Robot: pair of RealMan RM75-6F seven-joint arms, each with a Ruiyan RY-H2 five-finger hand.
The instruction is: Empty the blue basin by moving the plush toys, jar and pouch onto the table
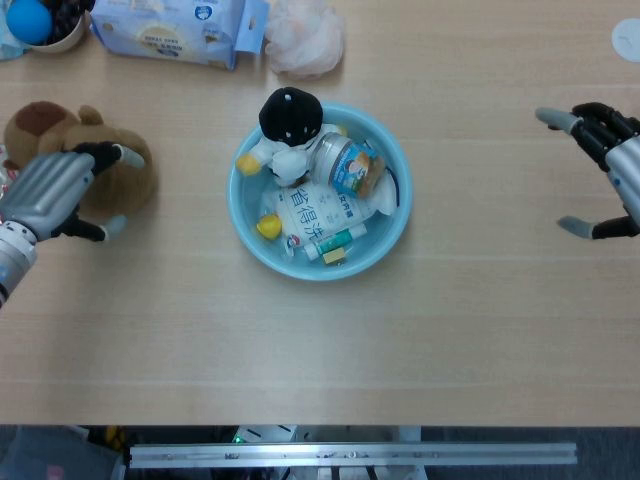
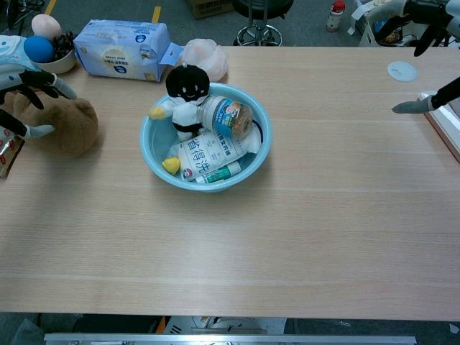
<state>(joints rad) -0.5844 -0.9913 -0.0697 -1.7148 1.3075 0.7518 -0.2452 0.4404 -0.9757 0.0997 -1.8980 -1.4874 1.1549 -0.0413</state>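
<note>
Black plush [image 1: 288, 135] at basin's [image 1: 396, 232] far rim: soft, light, grab the head. Jar [image 1: 350, 165] beside it: rigid, slick. Left hand [image 1: 55, 190], right hand [image 1: 605, 165] spread, empty.

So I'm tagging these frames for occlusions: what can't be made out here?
- Brown plush toy: head view, the left hand covers part of it; contact unclear.
- Right hand: cut by the right edge in both views.
- Pouch: black plush toy and jar hide its upper end.
- Bowl: head view, cropped at top-left corner.
</note>
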